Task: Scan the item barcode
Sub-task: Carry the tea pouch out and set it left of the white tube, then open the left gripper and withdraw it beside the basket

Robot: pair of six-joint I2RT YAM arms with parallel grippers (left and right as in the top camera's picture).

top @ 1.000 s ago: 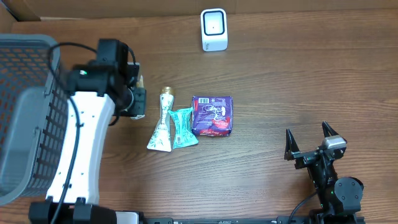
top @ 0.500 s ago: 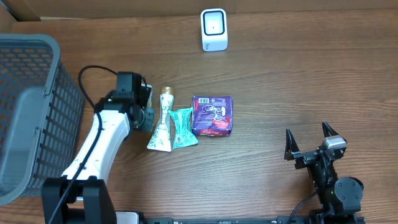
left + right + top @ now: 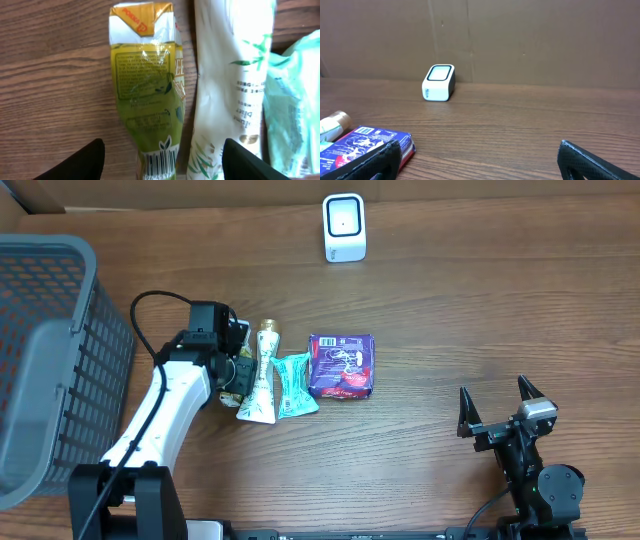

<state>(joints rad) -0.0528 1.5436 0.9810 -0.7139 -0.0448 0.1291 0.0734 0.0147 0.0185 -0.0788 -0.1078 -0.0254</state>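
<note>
Overhead view: a brown wood-grain table (image 3: 470, 310) fills the scene, and a plain brown cardboard wall (image 3: 520, 40) closes off its far edge. The item to scan, a crinkled yellow-green foil sachet (image 3: 147, 95) with an orange top band, lies flat on the wood at the left end of the row of goods, under the left gripper (image 3: 238, 370). Its black-and-white barcode (image 3: 159, 161) faces up at the end nearest the wrist camera. That gripper's dark fingers (image 3: 75, 162) stand wide apart, straddling the sachet and holding nothing. Counting from the left: one grey plastic mesh basket (image 3: 40, 350); then four packaged goods side by side, the sachet, a white leaf-printed tube with a gold cap (image 3: 260, 380) touching it, a teal crumpled pouch (image 3: 293, 385) and a purple rectangular packet (image 3: 342, 365); one white box-shaped scanner (image 3: 344, 227) upright near the wall, well apart from the row; and the right gripper (image 3: 497, 408) at the near right, its two fingers spread fully, empty.
</note>
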